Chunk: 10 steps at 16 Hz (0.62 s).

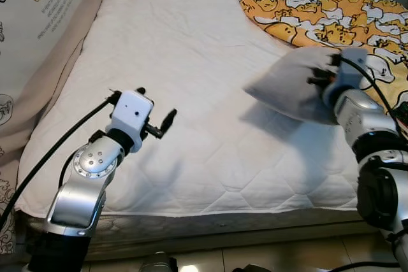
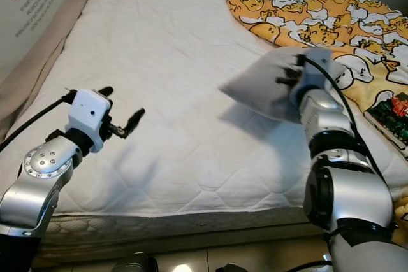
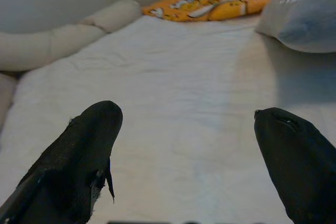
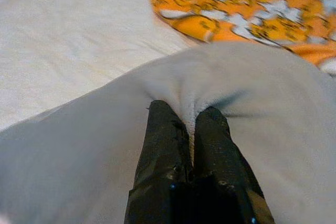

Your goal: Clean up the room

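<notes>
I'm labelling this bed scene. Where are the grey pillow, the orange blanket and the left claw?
grey pillow (image 1: 287,84): left eye view, on its bare middle.
orange blanket (image 1: 306,4): left eye view, on its patterned top.
left claw (image 3: 189,145): left wrist view, midway between its open tips.

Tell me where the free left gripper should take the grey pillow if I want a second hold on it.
Probably the near left corner of the grey pillow, approached from the robot's left over the white mattress. That corner sticks out toward the open left gripper with nothing between. The right gripper pinches a fold of fabric near the pillow's middle, so the soft cover bunches readily for a pinch.
</notes>
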{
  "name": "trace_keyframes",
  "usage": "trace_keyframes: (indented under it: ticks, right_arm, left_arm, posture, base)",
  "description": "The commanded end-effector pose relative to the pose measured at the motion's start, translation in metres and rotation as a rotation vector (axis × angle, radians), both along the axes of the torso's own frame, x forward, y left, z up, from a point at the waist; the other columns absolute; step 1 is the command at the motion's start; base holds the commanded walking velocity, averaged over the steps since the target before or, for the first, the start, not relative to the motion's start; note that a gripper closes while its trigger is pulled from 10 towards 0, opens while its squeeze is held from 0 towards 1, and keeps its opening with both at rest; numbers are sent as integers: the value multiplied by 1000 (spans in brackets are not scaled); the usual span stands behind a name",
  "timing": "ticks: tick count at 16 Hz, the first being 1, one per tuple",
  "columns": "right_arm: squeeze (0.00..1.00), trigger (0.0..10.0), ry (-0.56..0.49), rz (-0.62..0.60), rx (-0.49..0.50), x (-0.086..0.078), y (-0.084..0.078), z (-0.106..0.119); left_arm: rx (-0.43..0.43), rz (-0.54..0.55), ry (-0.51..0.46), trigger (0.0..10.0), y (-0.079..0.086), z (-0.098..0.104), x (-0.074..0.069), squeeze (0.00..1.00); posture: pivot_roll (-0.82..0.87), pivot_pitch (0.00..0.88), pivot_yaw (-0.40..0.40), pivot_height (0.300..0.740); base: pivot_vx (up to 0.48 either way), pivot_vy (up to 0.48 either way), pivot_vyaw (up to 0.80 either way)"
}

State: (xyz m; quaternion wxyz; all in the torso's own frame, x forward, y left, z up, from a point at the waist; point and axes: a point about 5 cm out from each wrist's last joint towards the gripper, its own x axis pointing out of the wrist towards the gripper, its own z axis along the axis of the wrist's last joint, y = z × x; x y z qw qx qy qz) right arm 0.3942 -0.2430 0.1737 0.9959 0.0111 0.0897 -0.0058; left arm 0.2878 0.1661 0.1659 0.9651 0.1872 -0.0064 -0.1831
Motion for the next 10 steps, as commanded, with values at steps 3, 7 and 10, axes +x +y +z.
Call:
trace_keyframes:
  ticks: [3, 7, 10]
  right_arm:
    - [0, 0, -197, 218, 42, 11, 34, 47]
    - [0, 0, -321, 434, 87, 3, 67, 67]
    - [0, 0, -330, 761, -2, -28, 109, 55]
  left_arm:
    - [-11, 45, -63, 10000, 4, 11, 5, 0]
    - [-13, 50, -80, 10000, 5, 12, 4, 0]
    - [-16, 117, -121, 10000, 16, 20, 7, 0]
  posture:
    - [98, 0, -58, 740]
    - [100, 0, -61, 740]
    - [102, 0, -62, 740]
  base:
    - [0, 0, 0]
    - [0, 0, 0]
    - [0, 0, 0]
